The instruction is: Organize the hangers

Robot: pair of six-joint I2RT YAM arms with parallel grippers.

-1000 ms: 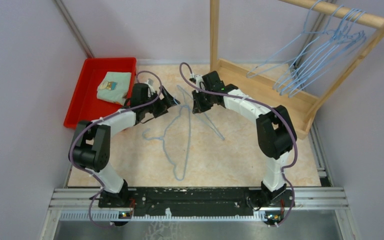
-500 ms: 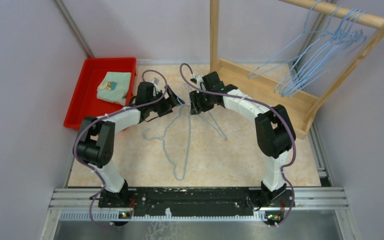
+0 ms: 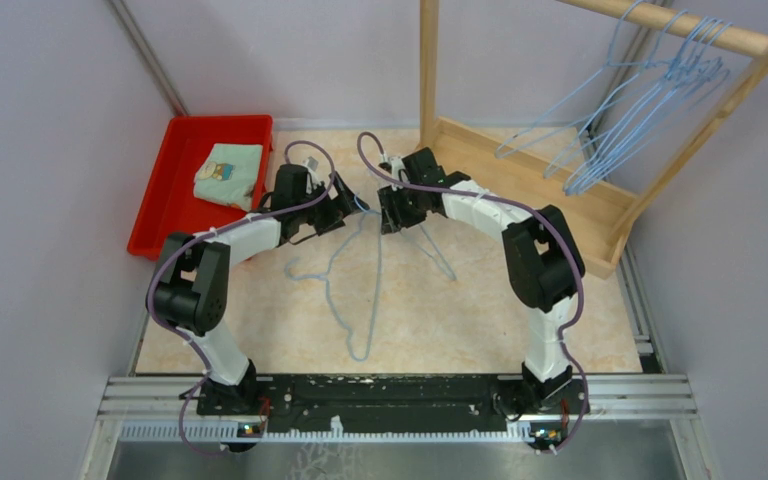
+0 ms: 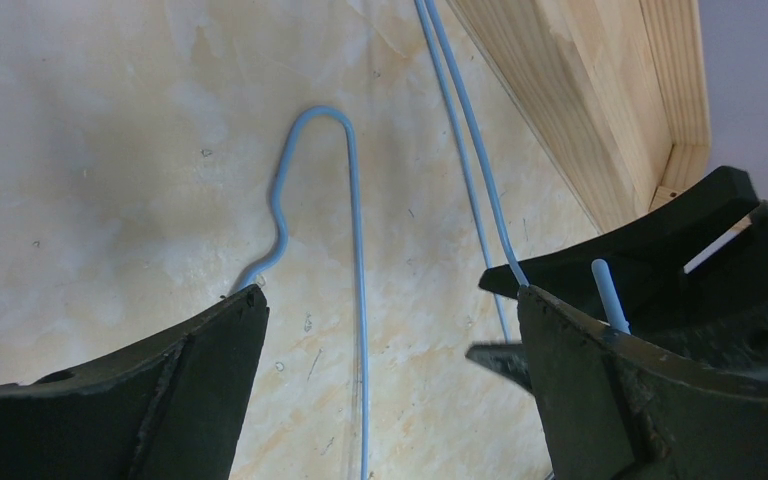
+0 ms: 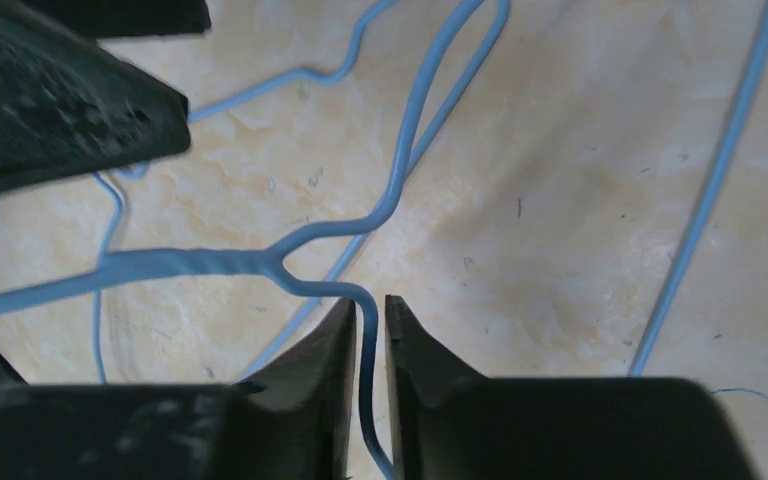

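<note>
Light-blue wire hangers lie on the table: one (image 3: 360, 290) between the arms, another (image 3: 430, 245) under the right arm. Several more hangers (image 3: 640, 110) hang on the wooden rack's rod (image 3: 680, 25). My right gripper (image 3: 390, 215) is closing on a hanger wire near its twisted neck (image 5: 200, 265); the wire runs between the jaws in the right wrist view (image 5: 365, 305). My left gripper (image 3: 348, 205) is open and empty, facing the right one. In the left wrist view its jaws (image 4: 390, 300) straddle a hanger's rounded end lying on the table.
The wooden rack's base (image 3: 520, 170) stands at the back right, close behind the right gripper. A red tray (image 3: 175, 190) with a folded cloth (image 3: 228, 172) sits at the back left. Purple cables loop over both arms.
My left gripper has moved right toward the right gripper, then held still. The right gripper has edged slightly left with the hanger wire between its closing jaws.
</note>
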